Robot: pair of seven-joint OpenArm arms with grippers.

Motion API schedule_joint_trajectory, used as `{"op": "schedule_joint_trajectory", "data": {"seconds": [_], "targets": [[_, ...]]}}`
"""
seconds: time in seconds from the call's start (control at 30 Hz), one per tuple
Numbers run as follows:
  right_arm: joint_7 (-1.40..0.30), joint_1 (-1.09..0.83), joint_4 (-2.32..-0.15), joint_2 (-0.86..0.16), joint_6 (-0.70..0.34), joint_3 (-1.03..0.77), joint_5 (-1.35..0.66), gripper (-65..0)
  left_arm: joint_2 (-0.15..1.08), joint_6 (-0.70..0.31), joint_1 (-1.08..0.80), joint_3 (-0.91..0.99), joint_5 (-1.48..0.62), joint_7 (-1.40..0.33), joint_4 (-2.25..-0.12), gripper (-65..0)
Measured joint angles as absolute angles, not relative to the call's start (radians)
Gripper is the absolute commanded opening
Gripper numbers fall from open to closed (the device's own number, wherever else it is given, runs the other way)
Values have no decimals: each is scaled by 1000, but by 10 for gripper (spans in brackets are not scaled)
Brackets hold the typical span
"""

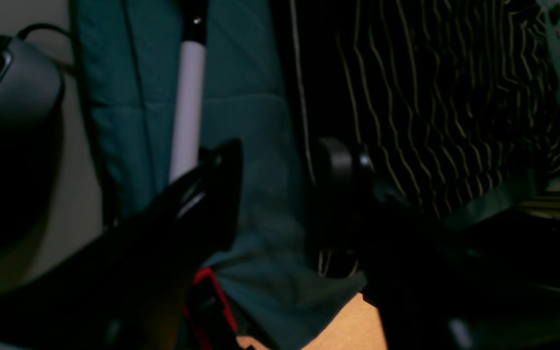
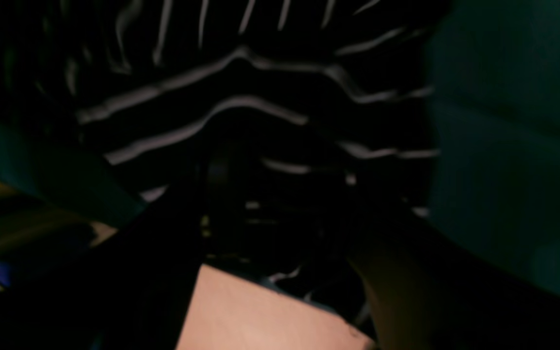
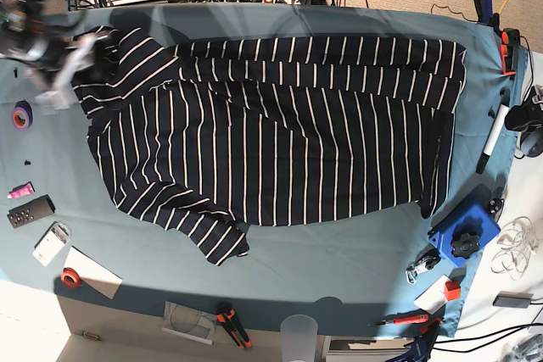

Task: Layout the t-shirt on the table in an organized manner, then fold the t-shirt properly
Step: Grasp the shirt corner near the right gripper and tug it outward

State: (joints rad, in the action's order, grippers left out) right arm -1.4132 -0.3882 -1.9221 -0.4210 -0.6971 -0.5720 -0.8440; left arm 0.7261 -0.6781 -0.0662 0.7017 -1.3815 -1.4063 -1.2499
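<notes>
The dark t-shirt (image 3: 280,133) with thin white stripes lies spread wide over the teal table (image 3: 339,260), one sleeve pointing to the near left. My right gripper (image 3: 61,78) is at the far left sleeve, blurred. In the right wrist view its dark fingers stand apart, with rumpled t-shirt (image 2: 260,63) close in front of the right gripper (image 2: 270,233) and table (image 2: 503,121) cloth at the right. My left gripper (image 1: 280,155) is open over bare table (image 1: 241,121) cloth, the t-shirt (image 1: 455,97) just to its left. I cannot make out the left arm in the base view.
A white marker (image 3: 492,137) and a mouse (image 3: 533,143) lie at the right edge, seen also as marker (image 1: 187,97) and mouse (image 1: 12,82). A blue box (image 3: 465,228), purple tape (image 3: 21,114), a remote (image 3: 30,209), pliers (image 3: 232,324) and a cup (image 3: 299,332) line the edges.
</notes>
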Motion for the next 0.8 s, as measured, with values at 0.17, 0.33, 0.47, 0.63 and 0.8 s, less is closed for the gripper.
{"op": "schedule_joint_trajectory", "data": {"seconds": [0.17, 0.33, 0.47, 0.63, 0.8], "targets": [[-1413, -388, -1922, -424, -697, -488, -764, -498, 726, -678, -66, 702, -1382, -1406, -1250, -390], [-1301, -388, -1923, -424, -698, -469, -672, -650, 726, -678, -66, 702, -1381, -1406, -1250, -390], [-1143, -378, -1922, -423, -701, -469, -569, -650, 726, -678, -67, 702, -1381, -1406, -1250, -390], [-1053, -288, -1922, -424, -636, -469, -550, -650, 726, -678, -66, 702, -1382, -1406, -1250, -390], [-1052, -207, -1923, -424, -613, -469, -550, -650, 726, -678, -66, 702, -1382, -1406, -1250, -390]]}}
